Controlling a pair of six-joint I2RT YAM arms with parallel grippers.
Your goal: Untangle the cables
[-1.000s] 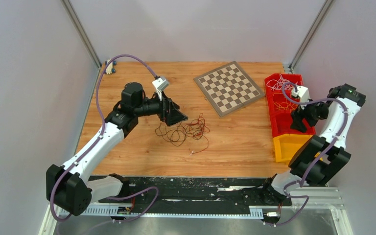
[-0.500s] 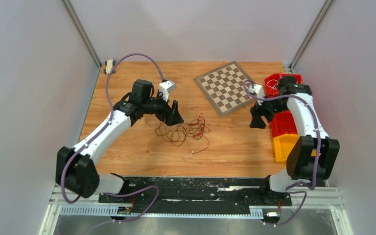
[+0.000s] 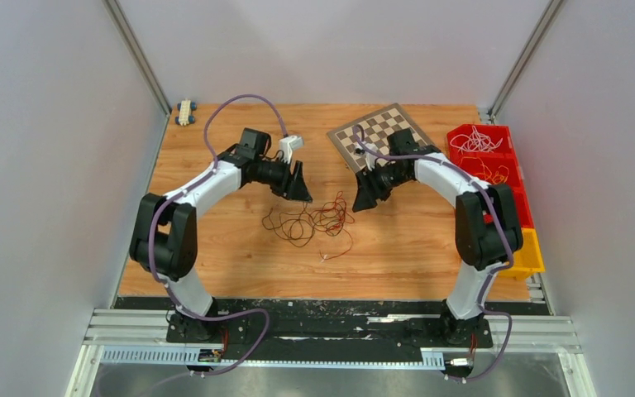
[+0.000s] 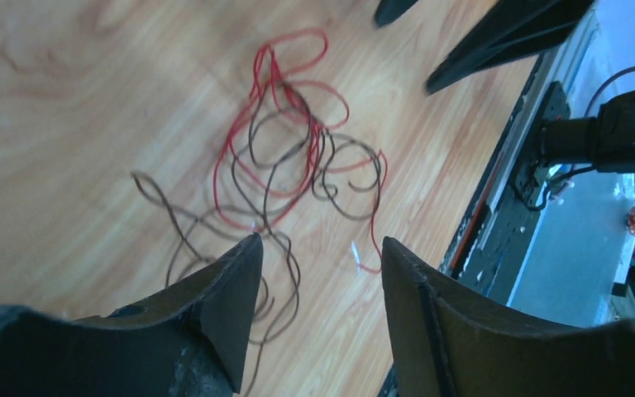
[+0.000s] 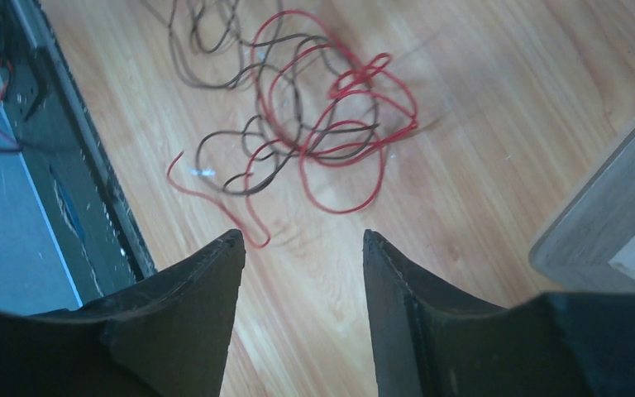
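**Arms flank the cables (image 3: 310, 222)**

The left gripper (image 4: 318, 244) has its fingers spread apart and holds nothing. It is near the far-left edge of the cables, a loose red and dark brown tangle lying on the wooden table (image 3: 215, 248). The right gripper (image 5: 302, 238) is also spread and empty, at the tangle's far-right edge. Both arms reach forward and bend inward. The right forearm crosses the chessboard (image 3: 384, 128).
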